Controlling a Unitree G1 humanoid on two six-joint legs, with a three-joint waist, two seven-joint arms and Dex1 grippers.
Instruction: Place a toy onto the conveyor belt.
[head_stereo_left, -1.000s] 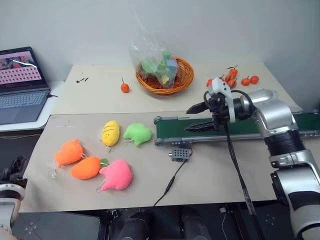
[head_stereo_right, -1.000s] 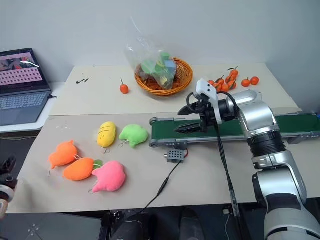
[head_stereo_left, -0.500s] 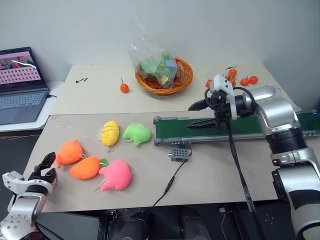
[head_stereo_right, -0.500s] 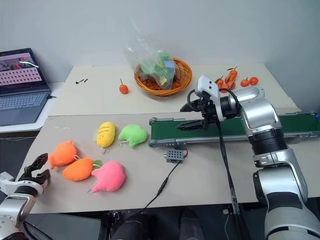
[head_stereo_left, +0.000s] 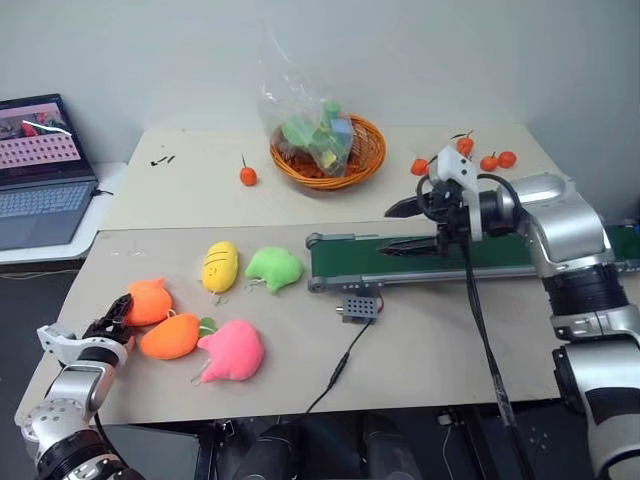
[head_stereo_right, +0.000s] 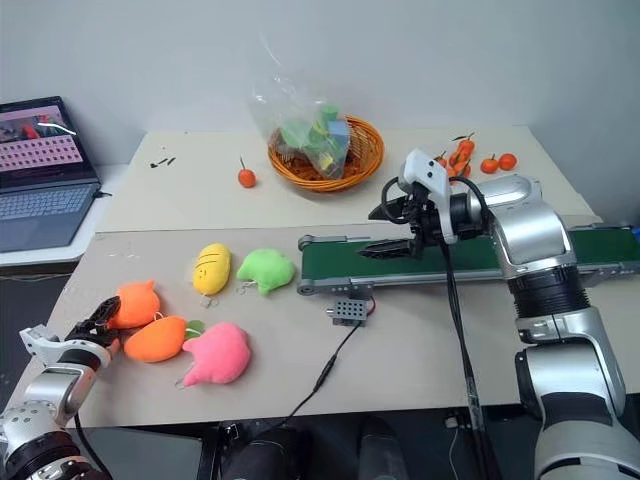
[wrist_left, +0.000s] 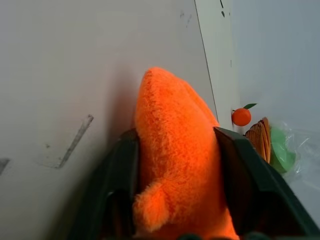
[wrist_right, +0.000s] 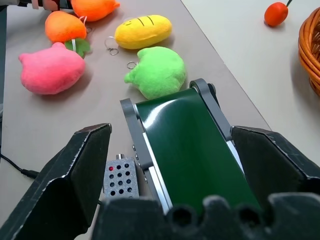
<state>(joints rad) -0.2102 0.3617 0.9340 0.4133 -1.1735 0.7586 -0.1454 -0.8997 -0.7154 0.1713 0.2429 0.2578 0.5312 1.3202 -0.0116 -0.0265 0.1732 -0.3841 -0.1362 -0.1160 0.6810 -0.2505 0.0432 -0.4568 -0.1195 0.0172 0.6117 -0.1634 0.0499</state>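
Observation:
The toy (head_stereo_left: 150, 298), a small plain orange plush with pointed nubs, lies at the left edge of the brown board. My left gripper (head_stereo_left: 112, 325) reaches it from the near left. In the left wrist view both black fingers (wrist_left: 120, 175) press against the toy's (wrist_left: 177, 160) sides, so the gripper is shut on it. The conveyor belt (head_stereo_left: 350, 258), dark green in a grey frame, runs across the right of the table. My right gripper (head_stereo_left: 385, 232) hovers open over the belt's left end (wrist_right: 190, 145), with nothing between its fingers.
Beside the toy lie an orange carrot plush with a green leaf (head_stereo_left: 170, 335), a pink plush (head_stereo_left: 233, 350), a yellow one (head_stereo_left: 221, 265) and a green one (head_stereo_left: 275, 267). A grey box with a cable (head_stereo_left: 360, 308) sits before the belt. Behind are a basket (head_stereo_left: 328, 150), small oranges (head_stereo_left: 490, 160) and a laptop (head_stereo_left: 40, 170).
My left arm has come up from the bottom left to the orange toy, and its open fingers have closed on it. The right gripper stays open over the belt.

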